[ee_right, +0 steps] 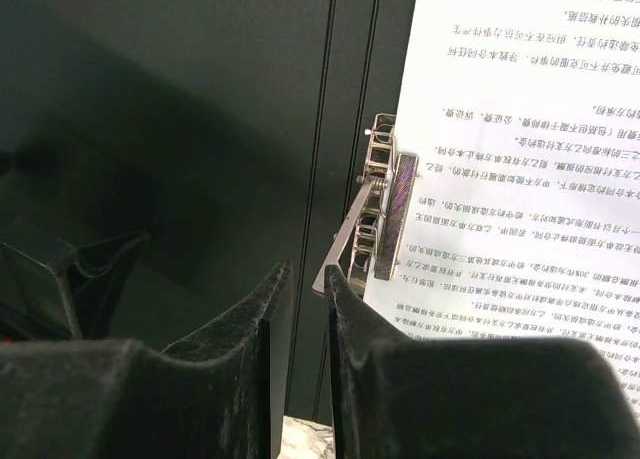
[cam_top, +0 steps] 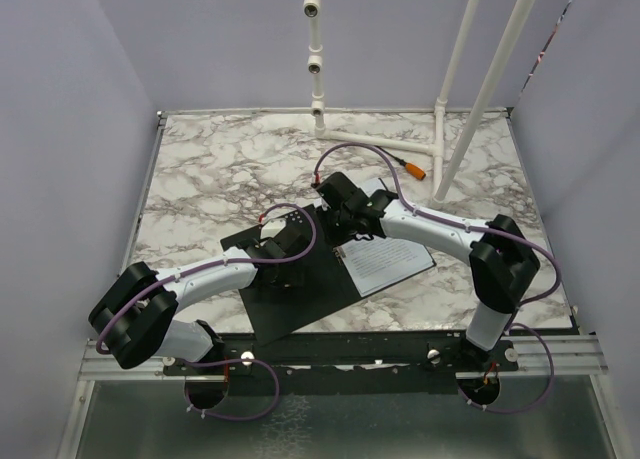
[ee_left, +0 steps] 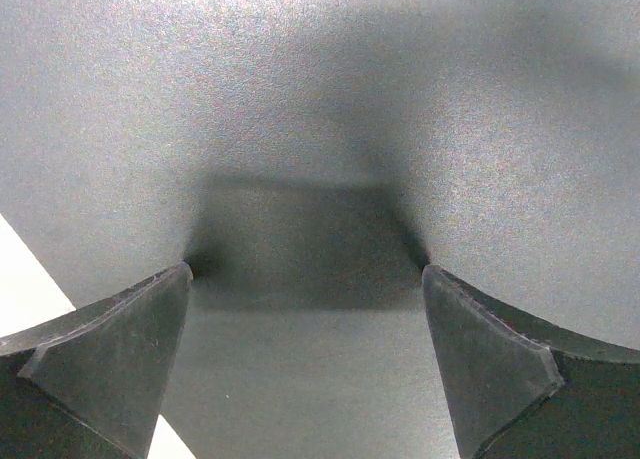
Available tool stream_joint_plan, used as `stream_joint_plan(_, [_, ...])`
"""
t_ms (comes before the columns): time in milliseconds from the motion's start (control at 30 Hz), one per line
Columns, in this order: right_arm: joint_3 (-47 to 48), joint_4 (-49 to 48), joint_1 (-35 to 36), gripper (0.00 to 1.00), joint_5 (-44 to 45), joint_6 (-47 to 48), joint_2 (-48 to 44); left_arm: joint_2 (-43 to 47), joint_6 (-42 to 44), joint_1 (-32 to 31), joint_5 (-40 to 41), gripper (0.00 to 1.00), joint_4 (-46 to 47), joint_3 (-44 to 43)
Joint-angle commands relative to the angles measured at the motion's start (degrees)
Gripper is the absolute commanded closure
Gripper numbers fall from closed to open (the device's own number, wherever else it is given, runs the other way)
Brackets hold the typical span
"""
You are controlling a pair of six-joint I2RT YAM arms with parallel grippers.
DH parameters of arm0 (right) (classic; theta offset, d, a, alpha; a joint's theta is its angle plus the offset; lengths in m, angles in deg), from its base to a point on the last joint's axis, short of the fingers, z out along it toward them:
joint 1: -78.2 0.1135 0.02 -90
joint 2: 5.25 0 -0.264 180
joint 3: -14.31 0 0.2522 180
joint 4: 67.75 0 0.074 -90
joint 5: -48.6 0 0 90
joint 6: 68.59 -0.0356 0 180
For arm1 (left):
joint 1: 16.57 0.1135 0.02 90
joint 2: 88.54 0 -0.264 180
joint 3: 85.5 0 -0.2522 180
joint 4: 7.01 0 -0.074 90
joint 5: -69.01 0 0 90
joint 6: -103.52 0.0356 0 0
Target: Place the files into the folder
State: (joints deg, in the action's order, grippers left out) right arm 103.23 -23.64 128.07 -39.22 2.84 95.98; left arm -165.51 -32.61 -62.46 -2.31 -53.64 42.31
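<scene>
Just ahead of right tool: clip lever; white pipes beyond.

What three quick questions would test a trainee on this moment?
1. True or false: the left gripper is wide open over the folder, on its black inside.
2. Where do the printed sheets lie? A: on bare marble. B: on the open folder's right half. C: in the left gripper.
3. Fill in: the right gripper has its tips at the folder's metal ____.
Key: 1 true; 2 B; 3 spine clip.
</scene>
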Motion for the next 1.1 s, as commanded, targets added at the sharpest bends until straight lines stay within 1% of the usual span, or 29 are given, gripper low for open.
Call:
stream_joint_plan(0, [1.32, 2.48, 0.86, 0.78, 1.97, 0.36, 1.3, 0.3, -0.62, -0.25, 1.49, 0.01, -0.4, 0.91])
stream_joint_plan(133, [1.38, 2.92, 1.22, 0.79, 2.62, 0.53, 1.68, 0.28, -0.63, -0.25, 1.43, 0.01, -0.44, 0.92])
stream_joint_plan(267, [1.4, 3.52, 1.51, 0.82, 3.18, 0.72, 1.95, 0.14, -0.65, -0.25, 1.52, 0.01, -0.44, 0.91])
stream_joint_plan(400, [1.36, 4.23, 1.77, 0.87, 4.16, 1.05, 2.0, -0.02, -0.8, -0.25, 1.53, 0.01, -0.42, 0.82])
stream_joint_plan(633, [0.2, 5.04, 2.08, 0.99, 5.1, 1.73, 2.04, 0.02, -1.23, -0.25, 1.71, 0.01, -0.4, 0.86])
stream_joint_plan(1067, [-5.68, 5.13, 2.6, 1.0, 8.13, 1.19, 1.56, 1.35, -2.77, -0.05, 2.07, 0.01, -0.36, 1.17])
